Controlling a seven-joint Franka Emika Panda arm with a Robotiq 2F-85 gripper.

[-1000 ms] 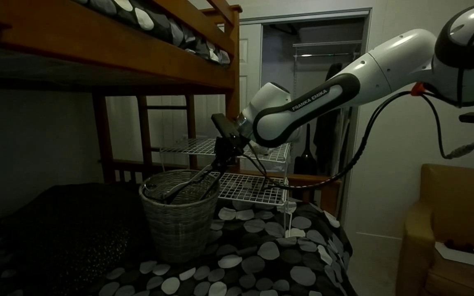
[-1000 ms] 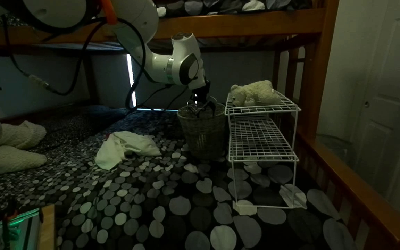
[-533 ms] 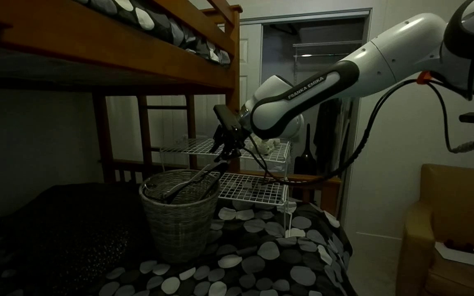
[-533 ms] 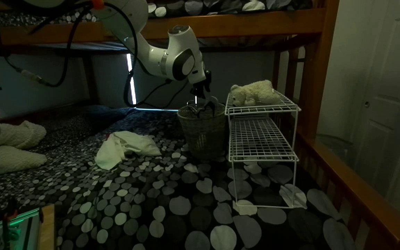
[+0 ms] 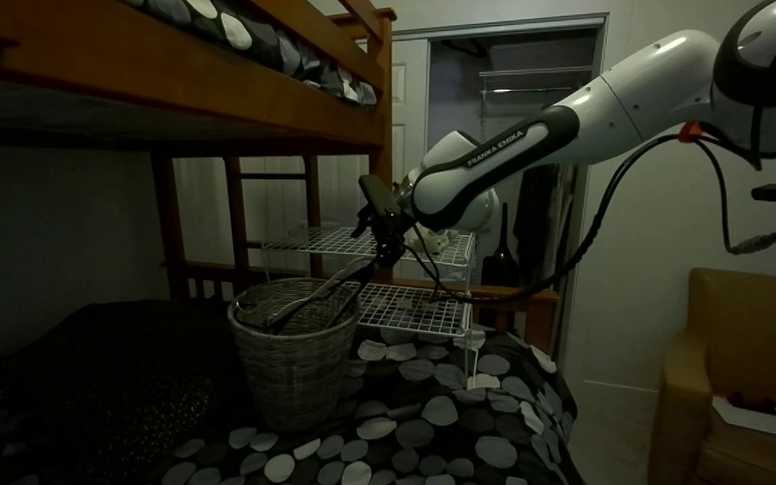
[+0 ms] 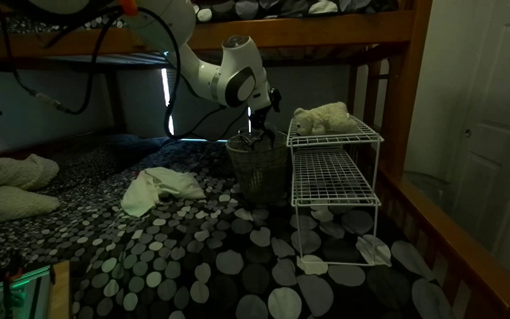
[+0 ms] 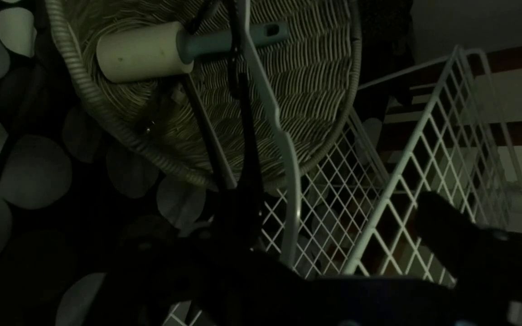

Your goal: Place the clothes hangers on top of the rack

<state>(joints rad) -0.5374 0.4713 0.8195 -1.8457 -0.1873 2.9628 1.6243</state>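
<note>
Several thin clothes hangers lean in the woven basket, their upper ends sticking out over its rim. In the wrist view a pale hanger [image 7: 292,181] runs up between my spread fingers, and dark hangers [image 7: 245,108] meet or pass the left finger; whether they touch it is too dark to tell. My gripper [image 7: 333,203] stands open around the hanger ends, above the basket's rack side, in both exterior views [image 5: 371,246] [image 6: 268,111]. The white wire rack [image 6: 335,204] stands right beside the basket, its front bar [image 7: 387,199] crossing behind the jaws' gap.
A cream toy bear [image 6: 326,119] lies on the rack's top shelf. Inside the basket [image 5: 294,377] rests a lint roller [image 7: 145,52]. Overhead runs the wooden bunk rail [image 6: 303,40]. A white cloth [image 6: 160,188] lies on the dotted bedspread. An armchair [image 5: 745,323] stands apart.
The gripper has opened wide, lifted slightly, then shifted toward the rack. The hangers have kept their place in the basket.
</note>
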